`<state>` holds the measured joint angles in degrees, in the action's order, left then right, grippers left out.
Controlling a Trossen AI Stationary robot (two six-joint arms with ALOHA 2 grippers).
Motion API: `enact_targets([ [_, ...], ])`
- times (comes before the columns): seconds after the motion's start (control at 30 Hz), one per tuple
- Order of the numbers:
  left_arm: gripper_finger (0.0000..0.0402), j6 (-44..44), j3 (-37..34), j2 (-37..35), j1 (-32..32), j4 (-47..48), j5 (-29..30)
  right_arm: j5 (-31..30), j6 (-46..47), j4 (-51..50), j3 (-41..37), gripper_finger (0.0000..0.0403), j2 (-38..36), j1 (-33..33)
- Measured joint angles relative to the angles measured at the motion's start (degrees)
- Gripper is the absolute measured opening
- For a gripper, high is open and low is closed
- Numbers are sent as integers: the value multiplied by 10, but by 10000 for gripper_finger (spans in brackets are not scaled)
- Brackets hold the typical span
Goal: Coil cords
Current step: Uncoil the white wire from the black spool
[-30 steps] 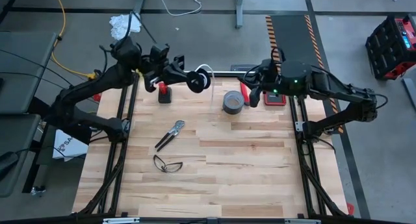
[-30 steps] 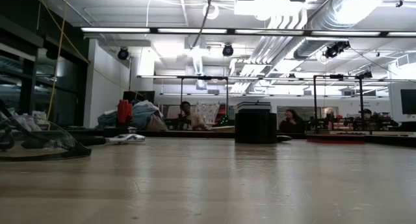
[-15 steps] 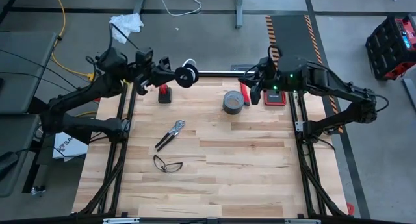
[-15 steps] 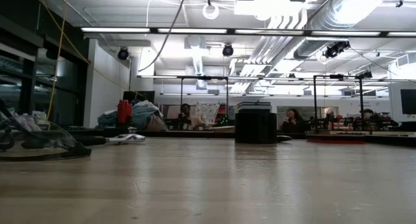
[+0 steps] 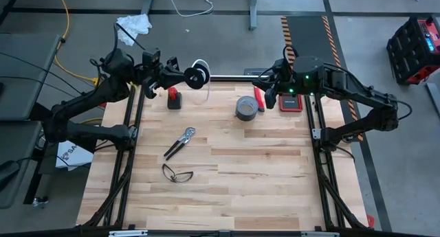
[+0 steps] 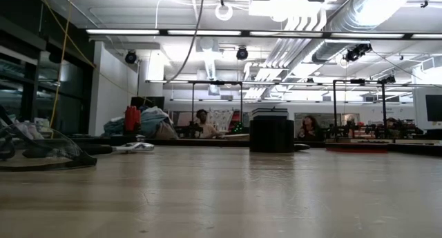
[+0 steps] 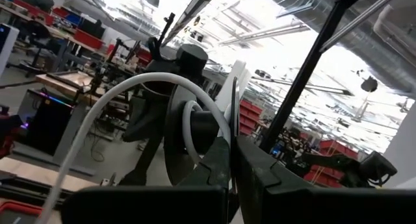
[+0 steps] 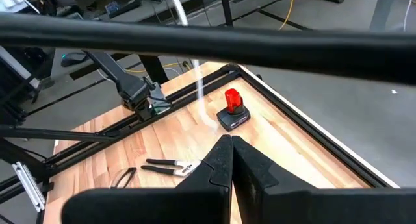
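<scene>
A white cord (image 5: 200,64) is showing against its black spool (image 5: 195,77). The table (image 5: 261,175) is showing pale wood planks. A red-and-black block (image 5: 174,98) is sitting near a grey tape roll (image 5: 247,107). Orange-and-black hazard stripes (image 5: 332,32) are edging a dark floor mat.

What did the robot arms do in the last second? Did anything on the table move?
The left gripper, shut on the black spool with the white cord, pulled back toward its own side at the table's far edge. The right gripper stayed shut there. The tape roll, pliers and glasses did not move.
</scene>
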<state>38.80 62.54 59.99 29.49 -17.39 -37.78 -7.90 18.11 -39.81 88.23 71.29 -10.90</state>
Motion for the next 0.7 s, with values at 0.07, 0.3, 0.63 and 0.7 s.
enact_targets([
  [0.07, 1, 0, 0, 0, 5, 0, -3, 0, 0, -3, 0, 0, 0, 0],
  [0.3, 1, -5, 0, 1, 17, 5, -5, 0, 0, -4, 0, 0, 0, 0],
  [0.63, 2, -15, 0, 2, 17, 30, -7, 1, 12, -55, 0, 0, -2, 0],
  [0.7, 2, -13, 0, 2, 17, 32, -8, 12, 13, -62, 0, 0, -2, 0],
])
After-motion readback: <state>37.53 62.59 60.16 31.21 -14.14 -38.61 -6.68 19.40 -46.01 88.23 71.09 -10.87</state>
